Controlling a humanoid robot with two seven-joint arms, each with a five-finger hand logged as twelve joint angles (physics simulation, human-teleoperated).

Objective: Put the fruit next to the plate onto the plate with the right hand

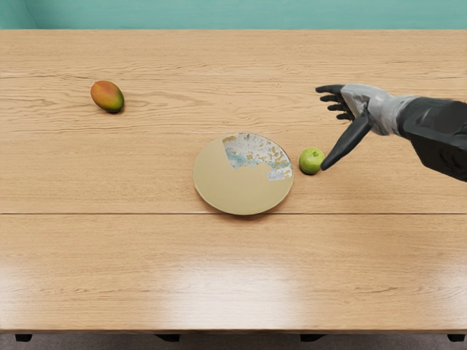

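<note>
Right of plate (226, 186): green fruit (311, 160) on the surface (233, 277), just beside the plate's right rim.
Right hand (355, 115): enters from the right edge; fingers spread, holding nothing; one digit angles down, its tip just beside the fruit.
Key relation: fruit lies left of the palm and toward the front edge; roundish, no long axis.
Other fruit: mango (107, 96) toward the far-left corner, well apart from the plate; likely not the target.
Left hand: out of view.
</note>
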